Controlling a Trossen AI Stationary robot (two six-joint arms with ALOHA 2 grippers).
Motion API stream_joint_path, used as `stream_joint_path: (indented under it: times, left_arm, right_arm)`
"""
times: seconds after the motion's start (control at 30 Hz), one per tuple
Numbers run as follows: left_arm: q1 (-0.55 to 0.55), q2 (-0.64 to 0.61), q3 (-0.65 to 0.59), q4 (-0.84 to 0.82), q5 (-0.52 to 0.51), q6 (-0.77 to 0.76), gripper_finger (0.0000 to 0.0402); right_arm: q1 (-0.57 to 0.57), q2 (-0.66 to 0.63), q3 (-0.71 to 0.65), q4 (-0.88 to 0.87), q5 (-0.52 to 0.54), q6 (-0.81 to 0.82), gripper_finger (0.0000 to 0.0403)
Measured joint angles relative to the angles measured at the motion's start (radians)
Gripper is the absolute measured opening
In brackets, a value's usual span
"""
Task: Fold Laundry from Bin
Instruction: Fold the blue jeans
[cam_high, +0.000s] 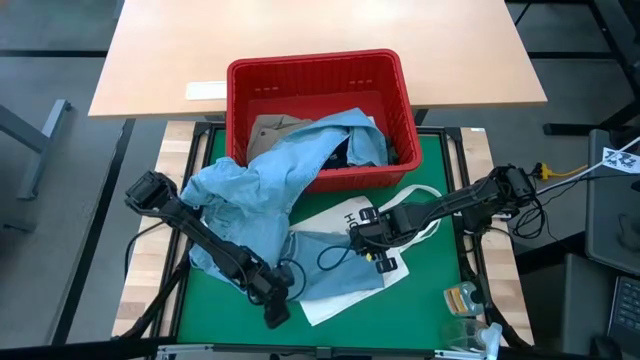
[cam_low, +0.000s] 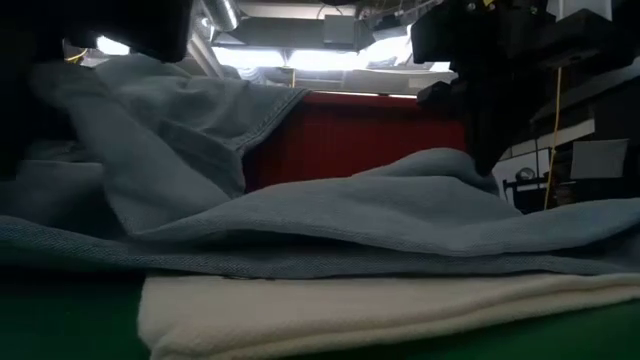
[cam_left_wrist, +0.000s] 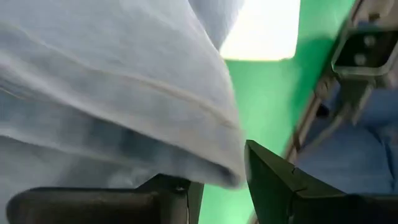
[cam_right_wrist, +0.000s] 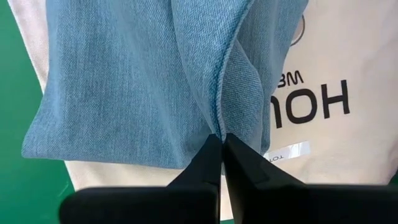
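Note:
A light blue denim garment (cam_high: 270, 190) spills from the red bin (cam_high: 310, 62) over its near rim onto the green mat (cam_high: 430, 180). Its near part lies on a white tote bag (cam_high: 340, 215) with black print. My right gripper (cam_right_wrist: 222, 149) is shut on the denim above the bag, right of centre (cam_high: 372, 255). My left gripper (cam_left_wrist: 217, 199) stands open at the denim's near left part (cam_high: 275, 305), with a folded edge of the cloth between its fingers. In the low view the denim (cam_low: 350, 220) lies heaped on the tote bag (cam_low: 400, 310) in front of the bin (cam_low: 370, 135). My left gripper has a folded edge of the denim (cam_left_wrist: 227, 174) drooping into the gap between its parted fingers. The cloth lies over one finger (cam_left_wrist: 165, 190); whether the other finger touches it, I cannot tell. My right gripper pinches a raised, stitched fold of the denim (cam_right_wrist: 219, 127) between its two fingertips. The fingers come from above, pointing steeply down. The cloth around the fold lies slack on the tote bag (cam_right_wrist: 323, 74).
A tan garment (cam_high: 275, 130) and a dark one (cam_high: 340, 150) lie in the bin under the denim. A wooden table (cam_high: 320, 30) stands beyond the bin. Small items (cam_high: 465, 300) sit at the mat's near right corner.

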Motion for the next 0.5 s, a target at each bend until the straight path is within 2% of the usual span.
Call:
stream_joint_path:
  times: [0.1,0.2,0.4,0.5]
  left_arm:
    - [-0.016,0.000,0.000,0.000,0.093,0.000,0.0102]
    - [-0.037,0.000,0.000,0.000,0.134,-0.001,0.0101]
    - [-0.072,-0.013,-0.001,0.075,0.125,-0.028,0.0101]
    - [-0.074,-0.014,-0.001,0.179,0.057,-0.014,0.0101]
  right_arm:
    - [0.000,0.000,0.000,0.001,0.000,0.000,0.0009]
    - [0.000,0.000,0.000,0.001,0.000,0.000,0.0009]
    - [0.000,0.000,0.000,0.003,0.000,0.000,0.0009]
    - [0.000,0.000,0.000,0.003,0.000,0.000,0.0009]
